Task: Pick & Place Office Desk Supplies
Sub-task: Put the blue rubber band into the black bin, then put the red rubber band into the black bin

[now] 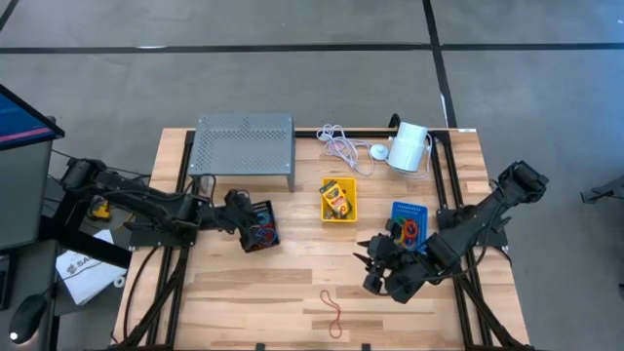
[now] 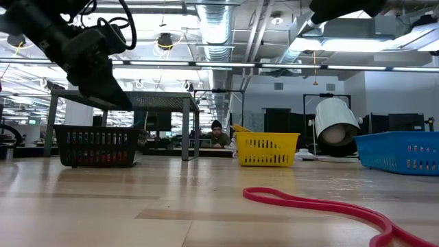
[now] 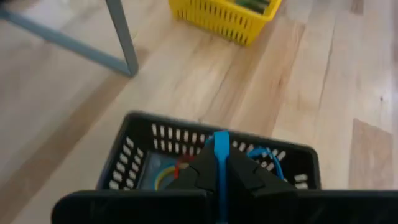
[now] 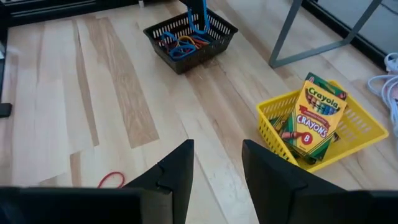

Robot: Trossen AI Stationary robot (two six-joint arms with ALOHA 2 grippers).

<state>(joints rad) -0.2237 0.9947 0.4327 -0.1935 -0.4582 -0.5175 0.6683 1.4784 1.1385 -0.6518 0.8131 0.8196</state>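
1. The black bin (image 1: 260, 226) sat left of centre on the table (image 1: 244, 283), holding a tangle of red, blue and orange rubber bands (image 4: 183, 43).
2. The left gripper (image 3: 219, 163) hung over that bin, fingers pressed together on a blue band (image 3: 220, 149) that ran up between them.
3. The yellow bin (image 1: 338, 201) stood mid-table with crayon boxes (image 4: 314, 118) lying tilted in it; the blue bin (image 1: 409, 223) was partly covered by the right arm.
4. The right gripper (image 4: 216, 163) hovered near the blue bin, fingers parted and holding nothing.
5. A red band (image 1: 332, 310) lay alone near the table's front edge; the right wrist view cut it off.
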